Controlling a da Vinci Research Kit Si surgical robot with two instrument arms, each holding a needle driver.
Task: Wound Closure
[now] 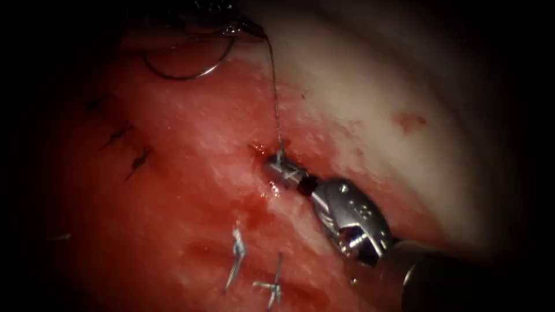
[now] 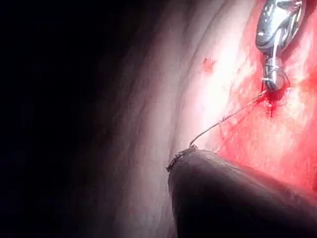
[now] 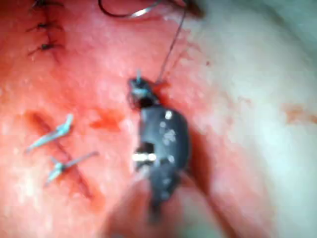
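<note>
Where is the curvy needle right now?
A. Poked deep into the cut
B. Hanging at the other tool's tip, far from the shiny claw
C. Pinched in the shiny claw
B. The needle hangs at the left tool's tip, well away from the right claw, which sits at the near end of the thread.

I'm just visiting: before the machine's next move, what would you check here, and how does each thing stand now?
1. Right tool holds something: ok, jaws shut on the thread at the tissue.
2. Thread path: ok, one strand runs up to the left tool.
3. Left tool's jaws: cannot tell.
4. Needle accounted for: ok, hangs at the far edge, curve in view.
5. Needle in tissue or held: ok, hangs at the left tool's tip.
6. Earlier stitches: ok, knotted ends stand near the tool.
</note>
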